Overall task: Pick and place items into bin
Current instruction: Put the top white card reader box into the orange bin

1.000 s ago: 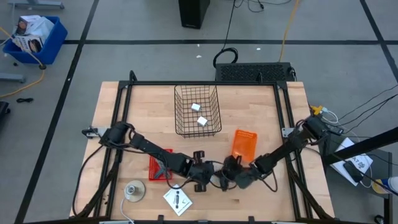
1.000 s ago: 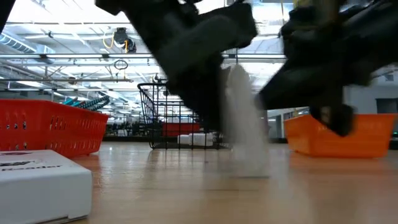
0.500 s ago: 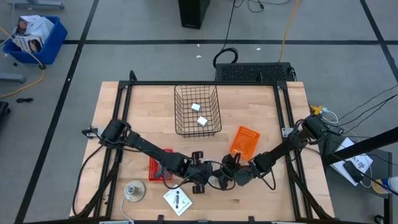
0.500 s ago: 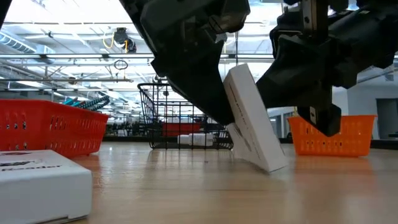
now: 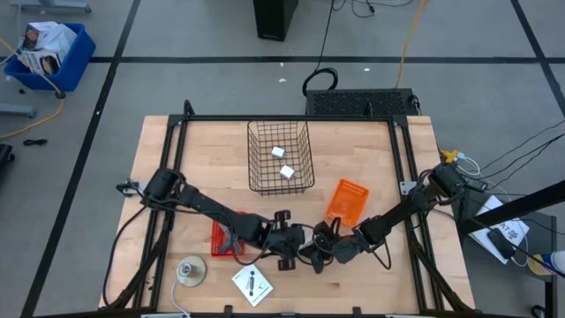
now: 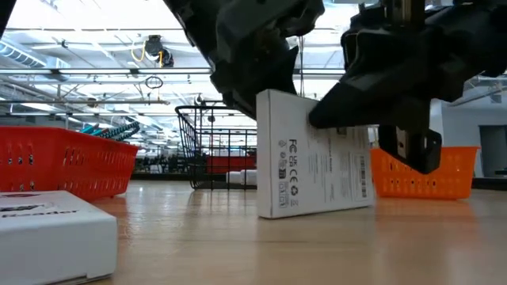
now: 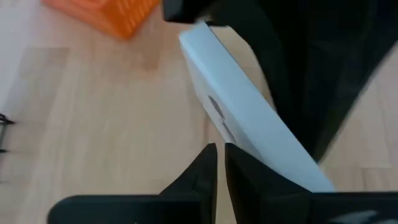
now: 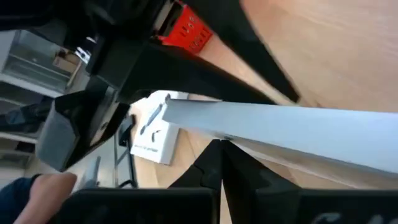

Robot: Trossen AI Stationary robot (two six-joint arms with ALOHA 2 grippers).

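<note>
Both arms crowd one white box at the front of the bench

From above, the left pincer (image 5: 290, 247) and right pincer (image 5: 320, 250) meet front-centre, well short of the wire basket (image 5: 280, 157) holding two white cubes (image 5: 282, 162); a white card (image 5: 252, 284) lies near the front edge. At bench level, the white box (image 6: 315, 153) stands upright on edge, apparently propped between the arms. The left wrist view shows its fingers (image 7: 199, 175) nearly together just beside the box, not around it. The right wrist view shows that pincer shut, empty, against the box — likely steadying it for a grab.
</note>
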